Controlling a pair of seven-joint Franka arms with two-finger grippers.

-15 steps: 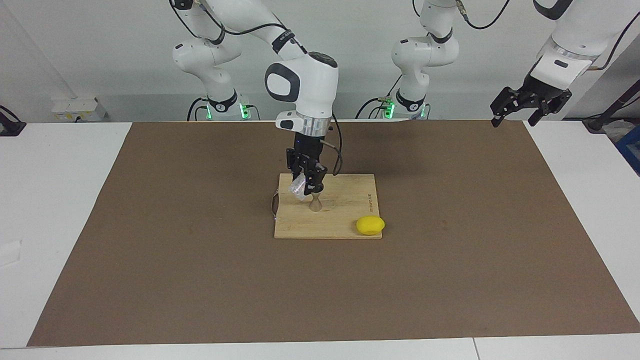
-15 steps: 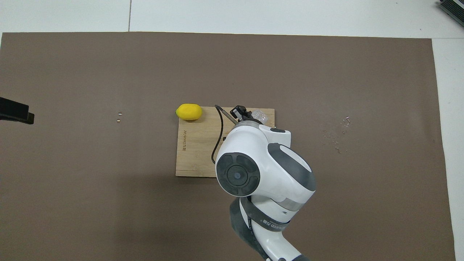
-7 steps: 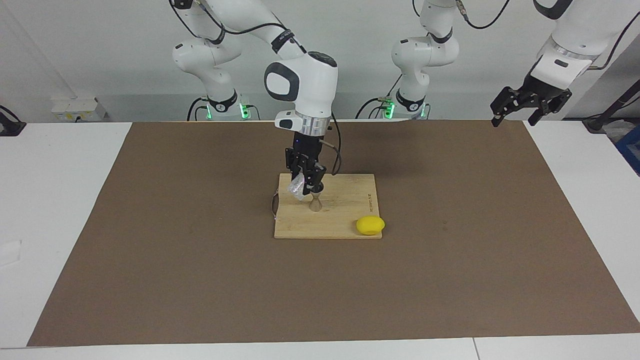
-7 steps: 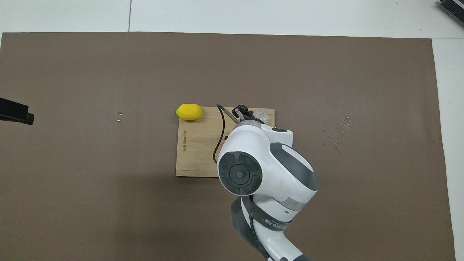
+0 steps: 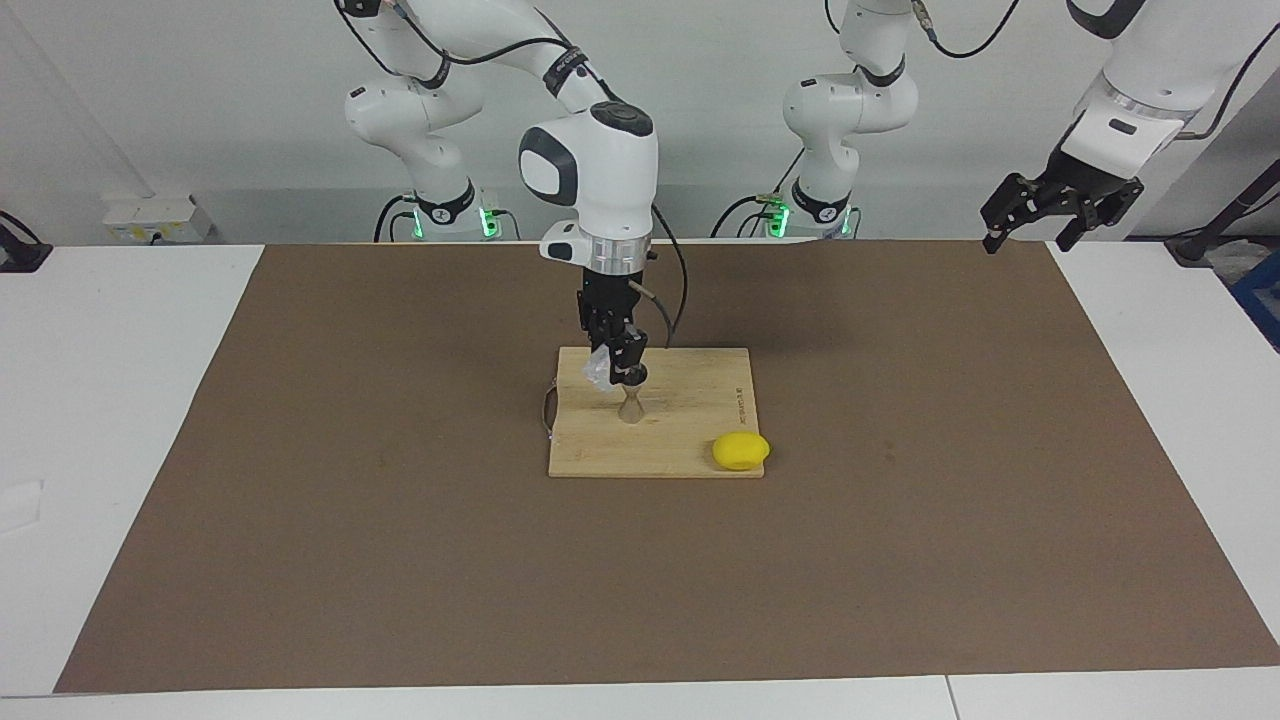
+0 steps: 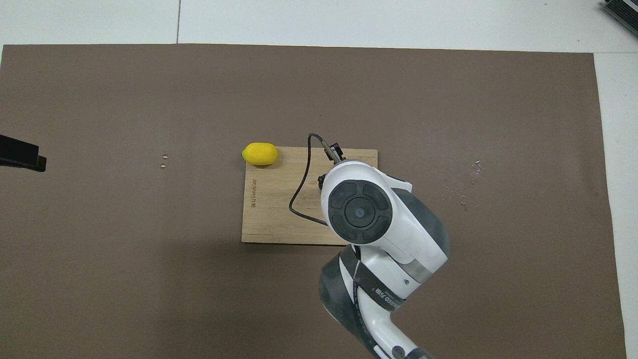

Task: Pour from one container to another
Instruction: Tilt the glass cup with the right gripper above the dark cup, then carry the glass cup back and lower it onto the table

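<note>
Right end effector (image 5: 615,372) has raised the cup (image 5: 598,368).

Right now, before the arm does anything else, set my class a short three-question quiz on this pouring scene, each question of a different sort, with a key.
1. True or false: the lemon lies at a corner of the cutting board.
2. The right gripper holds which thing? A) plastic cup B) steel jigger C) lemon
3. Fill in: the jigger stands upright on the ____.

Key
1. True.
2. A; the cup is tilted over the jigger.
3. Cutting board. The left gripper waits open over the mat's edge.
</note>
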